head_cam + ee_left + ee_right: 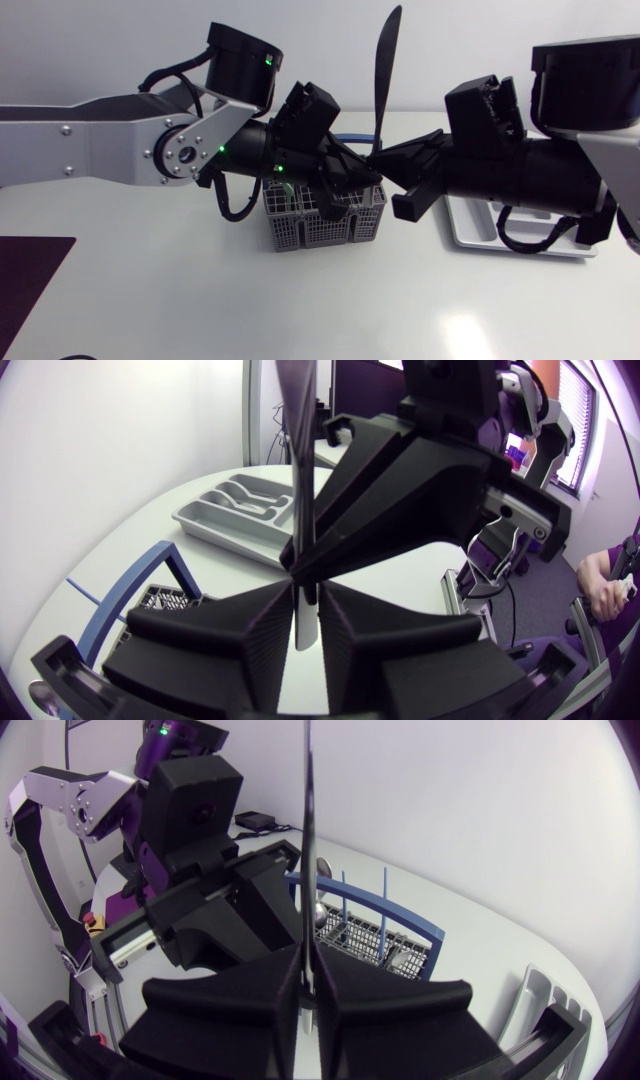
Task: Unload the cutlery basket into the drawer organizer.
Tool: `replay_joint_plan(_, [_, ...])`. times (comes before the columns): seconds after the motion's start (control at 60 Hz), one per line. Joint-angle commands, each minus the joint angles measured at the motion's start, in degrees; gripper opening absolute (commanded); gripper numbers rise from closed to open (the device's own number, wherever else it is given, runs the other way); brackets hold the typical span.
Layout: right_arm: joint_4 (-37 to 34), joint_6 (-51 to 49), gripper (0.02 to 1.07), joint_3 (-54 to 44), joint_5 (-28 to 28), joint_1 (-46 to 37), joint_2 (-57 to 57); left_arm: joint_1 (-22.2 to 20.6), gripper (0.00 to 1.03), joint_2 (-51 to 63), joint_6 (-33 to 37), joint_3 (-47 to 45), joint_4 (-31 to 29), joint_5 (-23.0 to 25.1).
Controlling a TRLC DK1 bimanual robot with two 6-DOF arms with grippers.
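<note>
A long black utensil [385, 70] stands upright above the grey cutlery basket [325, 225], and both grippers meet at its lower end. My left gripper [360, 180] comes in from the left with its fingers pressed on the handle [307, 615] from both sides. My right gripper [378, 158] is shut on the same utensil [307, 820] just above, fingertips facing the left ones. The basket [370, 935] has a blue handle [400, 905] and still holds several pieces. The grey drawer organizer [470, 230] lies under the right arm, with cutlery in it [235, 510].
A dark mat [30, 280] lies at the table's near left corner. Both arms hang high over the middle of the table and hide most of the basket's top and much of the organizer.
</note>
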Motion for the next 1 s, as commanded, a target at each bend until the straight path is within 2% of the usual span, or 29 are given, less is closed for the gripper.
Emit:
replay_joint_plan(0.0, [-0.1,1.4,0.08,-1.1,0.3,-1.2,-0.8,1.2,0.54,-3.1,-3.1,-0.9,2.0,0.7])
replay_joint_plan(0.1, [-1.5,1.1,0.08,-1.1,-0.5,-3.7,-2.2,3.6,0.76,-3.8,-6.6,-0.6,3.0,0.7])
replay_joint_plan(0.2, [-3.4,0.5,0.08,-0.8,-2.5,-7.4,-3.5,5.7,0.89,-4.6,-9.1,-0.1,3.2,0.6])
replay_joint_plan(0.3, [-5.6,-0.9,0.08,-0.2,-4.8,-13.1,-3.9,6.9,0.97,-5.2,-9.4,-0.1,2.4,-1.3])
replay_joint_plan(0.417, [-7.9,-3.5,0.08,0.7,-6.5,-20.7,-3.0,8.0,0.98,-6.6,-8.8,-1.2,2.1,-1.8])
replay_joint_plan(0.633, [-12.5,-10.5,0.08,4.6,-8.9,-34.3,2.8,8.8,0.98,-8.3,-6.5,-2.4,0.1,-7.7])
replay_joint_plan(0.8, [-15.3,-14.6,0.08,9.2,-9.8,-42.7,8.5,10.5,0.98,-9.4,-6.4,-2.9,-0.6,-8.3])
replay_joint_plan(0.983, [-16.9,-17.5,0.08,14.7,-9.5,-50.3,16.4,10.4,0.98,-10.2,-5.0,-4.5,-0.7,-9.8])
